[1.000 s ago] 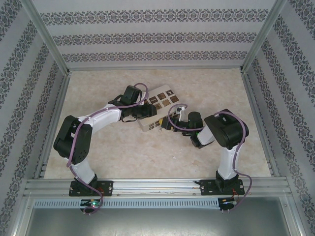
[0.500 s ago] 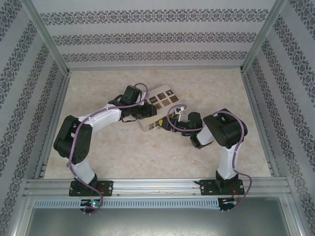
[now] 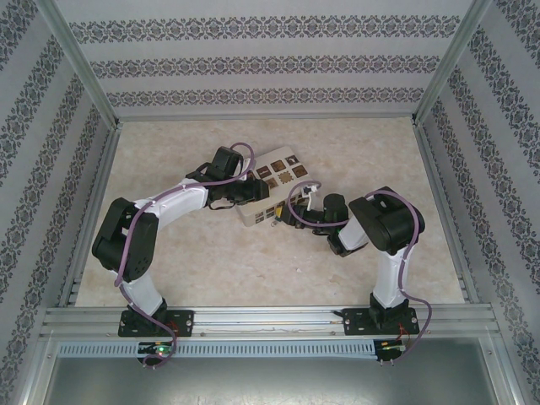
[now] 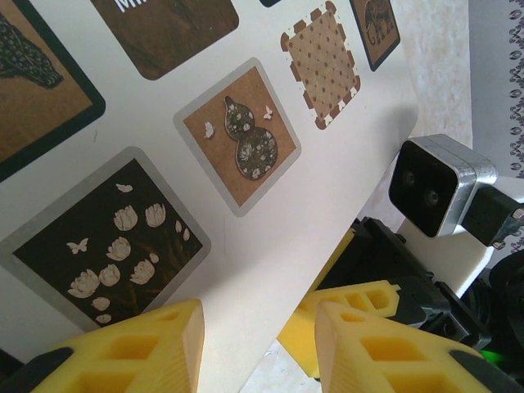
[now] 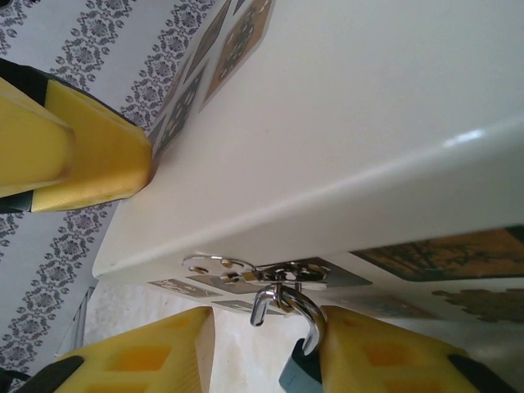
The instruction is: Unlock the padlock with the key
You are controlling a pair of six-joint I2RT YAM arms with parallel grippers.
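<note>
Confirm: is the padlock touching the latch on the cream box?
Touching. In the right wrist view, the padlock's silver shackle is hooked through the metal latch on the cream box and hangs from it.

Watching from overhead, I see little movement, and all of it is in my right arm (image 3: 384, 221). Its elbow has drifted a shade left, and the forearm has sunk slightly nearer. The right gripper (image 3: 285, 215) has crept a hair away from the near right side of the box (image 3: 283, 173).
</note>
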